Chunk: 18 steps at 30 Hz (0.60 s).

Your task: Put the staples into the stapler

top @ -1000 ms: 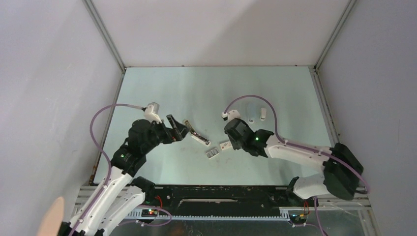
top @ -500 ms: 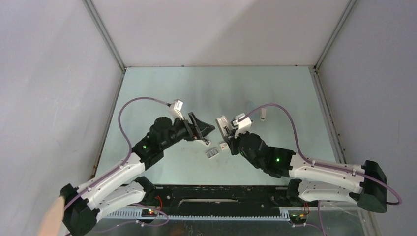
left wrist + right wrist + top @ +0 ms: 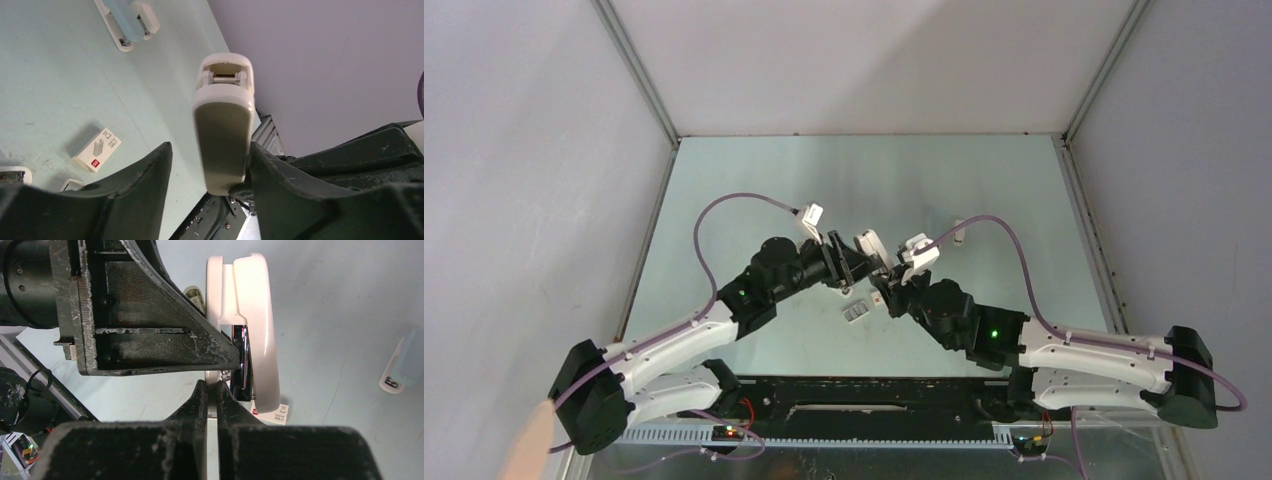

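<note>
L tool (image 3: 210,150) wide at stapler (image 3: 223,120) | R tool (image 3: 212,388) prob. pinching it | box (image 3: 96,149) print illegible

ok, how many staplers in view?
2. White stapler is up between the fingers of the left gripper. Blue stapler lies on the table farther off. The white thing beside it may be a third; too small to tell.
</note>
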### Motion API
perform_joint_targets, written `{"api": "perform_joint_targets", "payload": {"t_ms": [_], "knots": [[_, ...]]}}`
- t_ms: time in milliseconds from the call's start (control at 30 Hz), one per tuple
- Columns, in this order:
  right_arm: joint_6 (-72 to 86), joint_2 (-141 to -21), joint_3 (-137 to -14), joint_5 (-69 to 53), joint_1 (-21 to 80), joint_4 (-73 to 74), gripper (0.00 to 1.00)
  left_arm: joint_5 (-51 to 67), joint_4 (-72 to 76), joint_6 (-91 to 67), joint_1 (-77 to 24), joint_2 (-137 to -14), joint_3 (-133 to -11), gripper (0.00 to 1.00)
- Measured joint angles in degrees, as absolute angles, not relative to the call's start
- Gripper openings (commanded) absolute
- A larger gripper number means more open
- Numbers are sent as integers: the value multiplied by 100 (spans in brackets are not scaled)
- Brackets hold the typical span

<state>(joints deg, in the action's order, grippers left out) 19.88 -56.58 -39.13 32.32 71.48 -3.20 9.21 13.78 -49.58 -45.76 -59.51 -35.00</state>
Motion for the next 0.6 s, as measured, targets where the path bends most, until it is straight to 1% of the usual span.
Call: {"api": "perform_joint_targets", "payload": {"t_ms": [100, 200, 267, 300, 333, 400, 533, 600], "knots": [[1942, -5721, -3913, 3323, 7240, -381, 0, 899, 1487, -5006, -4622, -5964, -3505, 48], [1852, -5811, -3911, 3448, 7338, -456, 0, 843, 1559, -5085, -4639, -5964, -3505, 33], [1806, -5867, -3911, 3514, 7371, -508, 2, 801, 1577, -5118, -4646, -5964, -3505, 20], [1791, -5889, -3911, 3540, 7380, -528, 6, 786, 1586, -5100, -4650, -5964, -3505, 10], [1774, -5905, -3911, 3546, 7382, -537, 12, 779, 1590, -5092, -4650, -5964, -3505, 1], [1737, -5905, -3911, 3529, 7382, -554, 27, 766, 1584, -5081, -4652, -5957, -3505, 0], [1678, -5848, -3911, 3216, 7341, -565, 46, 703, 1505, -4788, -4650, -5771, -3489, 0], [1706, -5712, -3911, 2939, 7244, -513, 58, 661, 1404, -4480, -4630, -5548, -3489, 0]]}}
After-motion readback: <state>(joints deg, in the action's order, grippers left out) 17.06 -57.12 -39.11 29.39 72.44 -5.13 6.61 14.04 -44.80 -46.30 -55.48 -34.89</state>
